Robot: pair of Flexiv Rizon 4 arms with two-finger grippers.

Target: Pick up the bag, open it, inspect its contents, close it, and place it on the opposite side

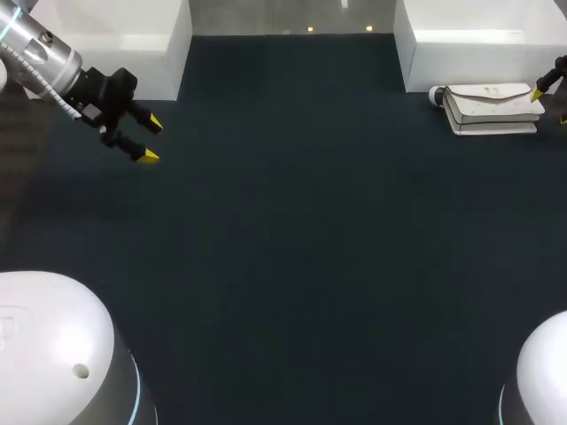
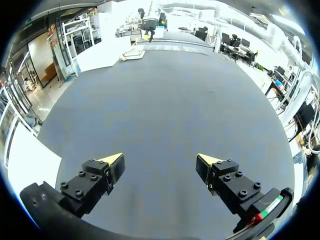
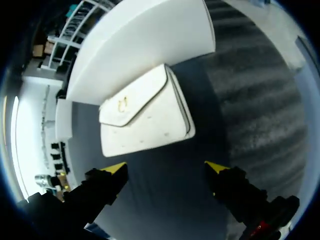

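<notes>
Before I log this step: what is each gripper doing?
Left gripper: open, empty.
Right gripper: open, empty, with the bag just ahead of it.

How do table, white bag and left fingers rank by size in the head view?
Largest: table, by far. Then white bag, then left fingers.

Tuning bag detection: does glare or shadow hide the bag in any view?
Head view: bag evenly lit, bright against the dark table, no glare on it. Right wrist view: bag unshadowed ahead of the open right gripper, clasp visible. Left wrist view: bag far off, too small to judge.
</notes>
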